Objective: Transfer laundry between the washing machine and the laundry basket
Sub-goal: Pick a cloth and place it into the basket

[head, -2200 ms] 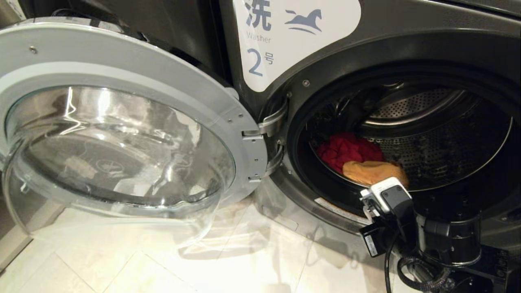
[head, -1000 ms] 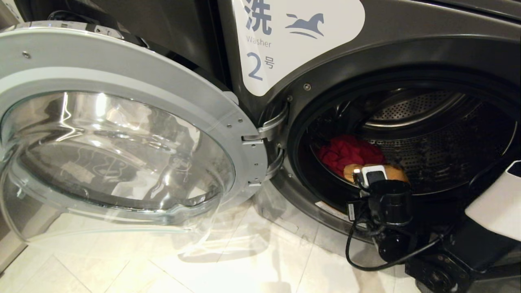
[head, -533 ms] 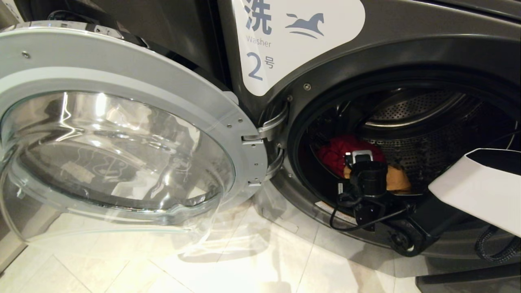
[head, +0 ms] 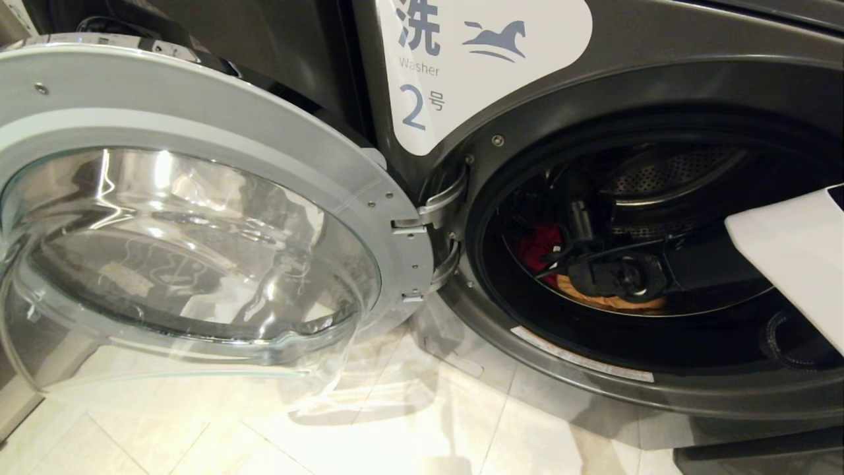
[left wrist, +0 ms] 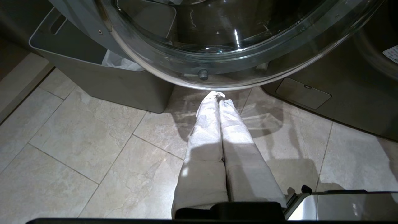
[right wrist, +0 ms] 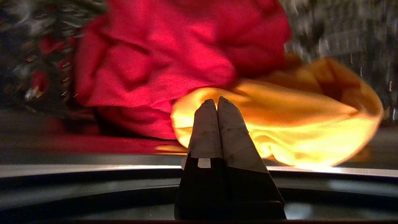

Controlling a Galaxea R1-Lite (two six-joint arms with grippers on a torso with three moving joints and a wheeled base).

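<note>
My floor (head: 198,435) is pale stone-look tile with thin grout lines. On it stands the washing machine (head: 659,86), and a grey plastic bin (left wrist: 102,77) sits beside it, under the swung-open door. Inside, my drum (head: 666,175) carries the laundry: a red cloth (right wrist: 155,59) with a yellow-orange cloth (right wrist: 295,124) touching it.

— What sort of place is this?

— A shared laundry room, it seems. The dark grey washer (head: 620,79) carries a white label (head: 484,63) reading "Washer" and a big "2", with a horse logo, like a numbered machine in a laundromat.

— Anything else?

— Pale stone floor tiles (left wrist: 93,149) under the left hand (left wrist: 219,99), and a grey plastic bin (left wrist: 102,74) just beyond it, beside the open glass door (left wrist: 224,43).
</note>
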